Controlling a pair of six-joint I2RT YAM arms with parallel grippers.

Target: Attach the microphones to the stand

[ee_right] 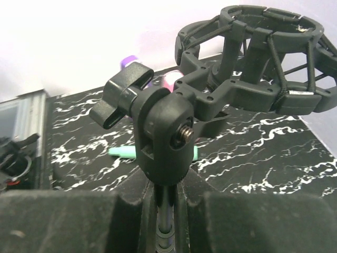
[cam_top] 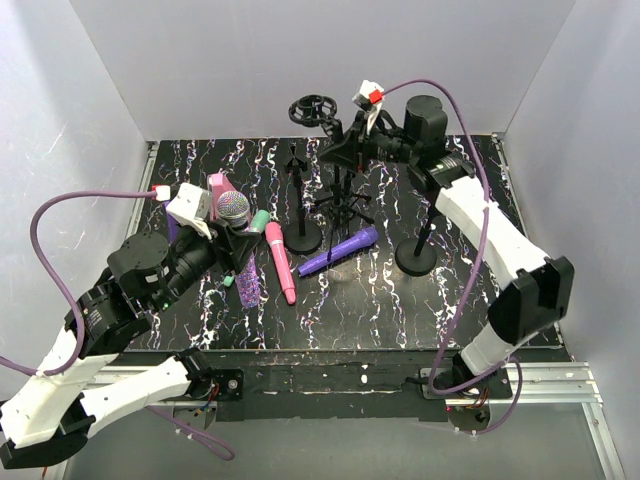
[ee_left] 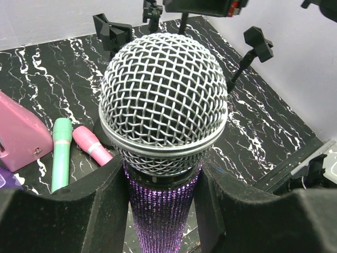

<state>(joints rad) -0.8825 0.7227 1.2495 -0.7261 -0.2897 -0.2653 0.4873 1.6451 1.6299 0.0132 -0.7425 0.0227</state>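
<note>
- Glitter mic (ee_left: 163,105): rigid and probably light plastic. The beaded barrel should grip well, so take it below the mesh head.
- Its head fills the centre of the left wrist view, with the barrel clamped between the left gripper (ee_left: 162,211) fingers (ee_left: 100,211).
- Right gripper (ee_right: 164,211) is closed on the stand (ee_right: 160,126) pole, bottom centre of its view.

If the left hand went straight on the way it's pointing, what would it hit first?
Most likely the black stand with the clip, standing just beyond the microphone that the left hand grips. Depth is hard to judge, so the gap is unclear.
</note>
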